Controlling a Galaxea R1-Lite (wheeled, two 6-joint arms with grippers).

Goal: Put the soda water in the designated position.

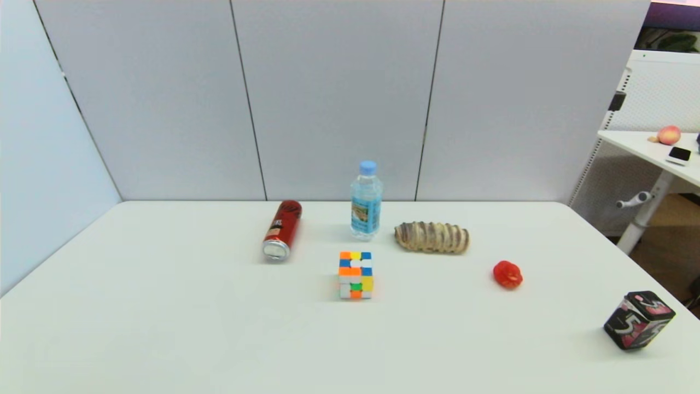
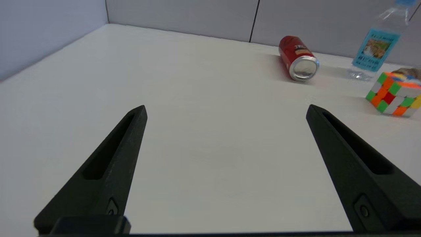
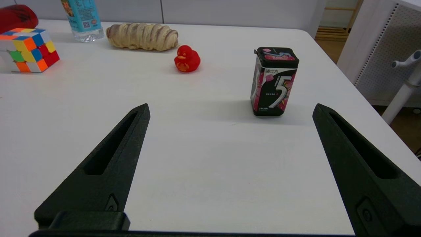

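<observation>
The soda water (image 1: 366,201) is a small clear bottle with a light blue cap and a blue label, standing upright near the back middle of the white table (image 1: 164,306). The left wrist view catches the same bottle (image 2: 376,46) far off, and the right wrist view shows its lower half (image 3: 82,18). Neither arm reaches into the head view. My left gripper (image 2: 226,110) is open over bare table, well short of the bottle. My right gripper (image 3: 231,108) is open too, over the table's right side, with nothing between its fingers.
A red can (image 1: 282,230) lies on its side left of the bottle. A colour cube (image 1: 355,274) sits in front of it, a striped bread roll (image 1: 432,237) to its right, then a red toy duck (image 1: 507,274). A black gum tin (image 1: 638,319) stands near the right edge.
</observation>
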